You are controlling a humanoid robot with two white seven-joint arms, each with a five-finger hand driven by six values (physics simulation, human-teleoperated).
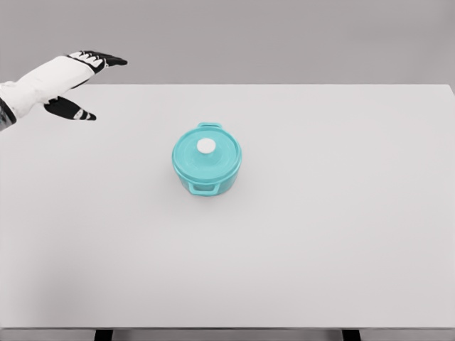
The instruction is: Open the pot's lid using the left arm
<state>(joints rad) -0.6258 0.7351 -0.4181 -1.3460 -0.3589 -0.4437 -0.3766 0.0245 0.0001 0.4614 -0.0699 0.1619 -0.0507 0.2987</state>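
At table [341,249] centre sits the lidded pot [206,169]; left robot hand [75,85] hovers far-left, fingers spread.

Bright, even, diffuse render light; no glare.
Soft faint shadow just under and near-left of pot [206,168] on pale table [320,234]. Sharp throughout, no blur, no edge distortion. Slight blocky softness along fingers of left hand [75,85] at far left.

No text, label, brand, number or sign is showing anywhere in the head view. The turquoise pot [206,168] and its lid [205,151] are showing only plain surfaces, and the white table [341,241] is carrying no markings.
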